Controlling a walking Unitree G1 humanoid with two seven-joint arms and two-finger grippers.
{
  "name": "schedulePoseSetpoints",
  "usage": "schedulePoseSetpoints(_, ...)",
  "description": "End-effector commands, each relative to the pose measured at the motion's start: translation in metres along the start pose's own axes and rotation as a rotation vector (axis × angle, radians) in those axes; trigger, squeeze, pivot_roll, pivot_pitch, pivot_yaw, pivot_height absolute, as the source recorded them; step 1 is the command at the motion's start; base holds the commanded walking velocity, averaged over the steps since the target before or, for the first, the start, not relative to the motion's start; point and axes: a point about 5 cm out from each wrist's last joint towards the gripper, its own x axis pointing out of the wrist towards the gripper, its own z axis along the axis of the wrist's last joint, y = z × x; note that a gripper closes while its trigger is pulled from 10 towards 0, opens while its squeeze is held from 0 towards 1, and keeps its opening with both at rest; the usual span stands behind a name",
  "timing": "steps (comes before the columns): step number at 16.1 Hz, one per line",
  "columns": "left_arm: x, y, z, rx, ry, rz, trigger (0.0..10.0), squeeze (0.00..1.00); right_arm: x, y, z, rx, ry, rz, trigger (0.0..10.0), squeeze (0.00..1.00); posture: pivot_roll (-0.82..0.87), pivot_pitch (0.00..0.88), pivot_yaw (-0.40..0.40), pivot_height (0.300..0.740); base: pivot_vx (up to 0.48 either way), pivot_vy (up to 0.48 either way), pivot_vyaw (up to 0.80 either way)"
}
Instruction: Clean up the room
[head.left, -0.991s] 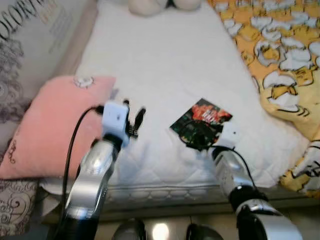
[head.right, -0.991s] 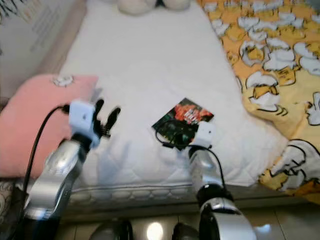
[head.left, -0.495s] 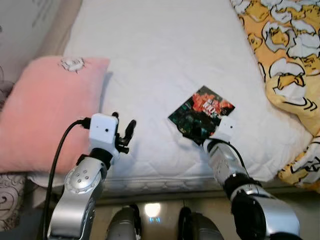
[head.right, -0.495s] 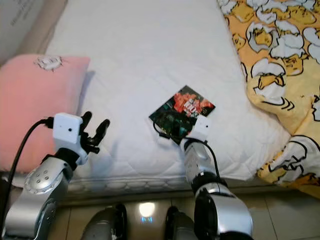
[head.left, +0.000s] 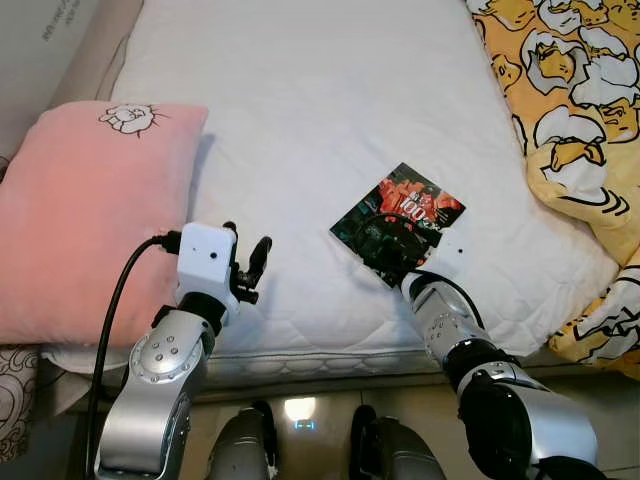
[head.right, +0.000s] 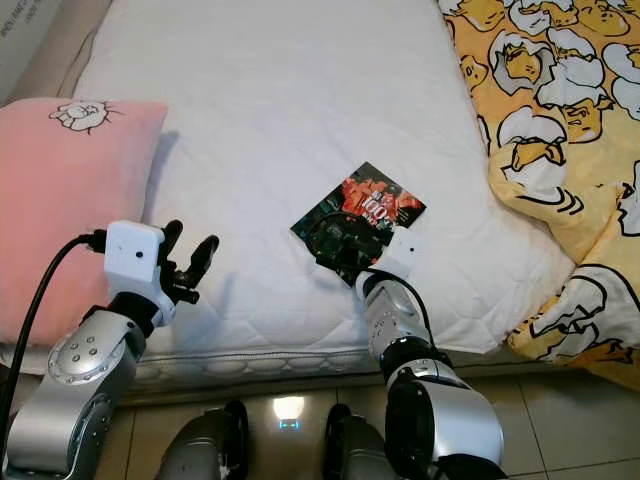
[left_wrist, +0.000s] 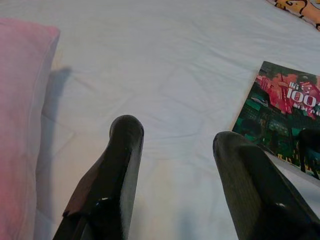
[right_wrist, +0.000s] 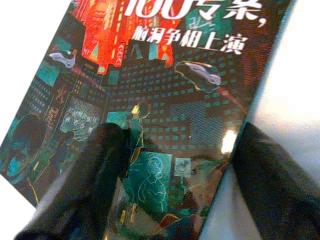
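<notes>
A glossy book (head.left: 400, 215) with a dark green and red city cover lies flat on the white mattress (head.left: 310, 90), near its front edge. My right gripper (head.left: 392, 252) is open at the book's near corner. In the right wrist view one finger (right_wrist: 95, 180) lies over the cover and the other finger (right_wrist: 280, 185) sits just off the book's edge over the sheet. My left gripper (head.left: 246, 262) hovers open over bare mattress beside the pink pillow (head.left: 85, 210), nothing between its fingers (left_wrist: 117, 160). The book (left_wrist: 280, 115) lies to that gripper's right.
A yellow blanket with a duck print (head.left: 575, 100) is bunched along the right side of the bed and hangs over its corner. The pink pillow overhangs the front left edge. Tiled floor (head.right: 580, 440) runs below the bed front.
The camera has tilted down and closer to the bed. My right gripper has come down a little at the book's near corner. My left arm has come down nearer the mattress front edge.
</notes>
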Motion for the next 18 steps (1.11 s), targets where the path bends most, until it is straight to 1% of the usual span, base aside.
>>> schedulePoseSetpoints(1,-0.002,-0.006,0.001,-0.004,0.003,-0.038,10.0,0.0,-0.006,-0.001,-0.032,0.04,0.131,-0.008,0.0,0.0,0.26,0.287,-0.023,0.74,0.0,0.0,0.0)
schedulePoseSetpoints(3,-0.003,-0.016,-0.003,-0.015,0.029,-0.105,10.0,0.0,-0.005,0.005,-0.03,0.0,0.122,0.023,0.0,0.0,0.26,0.286,-0.022,0.74,0.0,0.0,0.0)
schedulePoseSetpoints(7,-0.004,-0.027,-0.008,-0.021,0.049,-0.145,10.0,0.0,-0.005,0.003,-0.028,-0.028,0.121,-0.001,0.0,0.0,0.25,0.28,-0.024,0.74,0.0,0.0,0.0)
schedulePoseSetpoints(9,0.0,-0.028,-0.01,-0.023,0.055,-0.155,10.0,0.0,-0.004,0.003,-0.028,0.011,0.129,-0.016,0.0,0.0,0.24,0.262,-0.026,0.74,0.0,0.0,0.0)
schedulePoseSetpoints(11,0.001,-0.029,-0.014,-0.017,0.064,-0.168,10.0,0.0,-0.003,0.008,-0.028,0.005,0.132,0.005,0.0,0.0,0.23,0.247,-0.025,0.74,0.0,0.0,0.0)
schedulePoseSetpoints(13,-0.001,-0.031,-0.015,-0.014,0.077,-0.207,10.0,0.0,-0.002,0.012,-0.025,-0.044,0.122,0.037,0.0,0.0,0.24,0.246,-0.018,0.74,0.0,0.0,0.0)
schedulePoseSetpoints(14,-0.002,-0.033,-0.017,-0.011,0.091,-0.227,10.0,0.0,-0.002,0.018,-0.024,-0.095,0.109,0.075,0.0,0.0,0.24,0.252,-0.014,0.74,0.0,0.0,0.0)
schedulePoseSetpoints(16,-0.001,-0.032,-0.02,-0.02,0.11,-0.202,10.0,0.0,-0.001,0.023,-0.024,-0.104,0.099,0.094,0.0,0.0,0.25,0.248,-0.013,0.74,0.0,0.0,0.0)
schedulePoseSetpoints(17,0.001,-0.031,-0.017,-0.065,0.099,-0.186,10.0,0.0,0.0,0.027,-0.02,-0.111,0.087,0.111,0.0,0.0,0.26,0.226,-0.016,0.74,0.0,0.0,0.0)
schedulePoseSetpoints(18,0.001,-0.028,-0.017,-0.091,0.093,-0.167,10.0,0.0,0.001,0.027,-0.017,-0.13,0.08,0.117,0.0,0.0,0.27,0.215,-0.018,0.74,0.0,0.0,0.0)
